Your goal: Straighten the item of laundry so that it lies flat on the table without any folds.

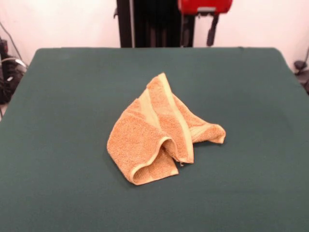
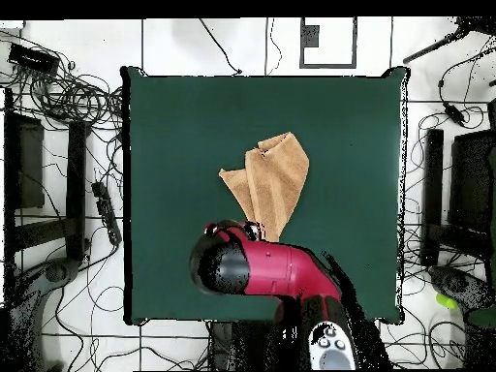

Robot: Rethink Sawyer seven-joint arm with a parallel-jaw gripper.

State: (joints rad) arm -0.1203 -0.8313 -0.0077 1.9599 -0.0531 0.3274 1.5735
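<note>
The orange-tan towel (image 1: 161, 133) lies crumpled near the middle of the green table (image 1: 58, 145). It is folded over itself into a rough triangle, with paler hem bands running down it and a rolled fold at its front. In the overhead view the towel (image 2: 273, 182) lies just beyond the red arm (image 2: 281, 271). My gripper (image 1: 199, 30) hangs at the top edge of the front view, high above the middle of the table and just to the side of the towel. It is open and empty.
The black pedestal (image 1: 149, 24) stands behind the table's far edge. Cables (image 2: 68, 97) and black equipment (image 2: 39, 165) lie on the floor around the table (image 2: 174, 126).
</note>
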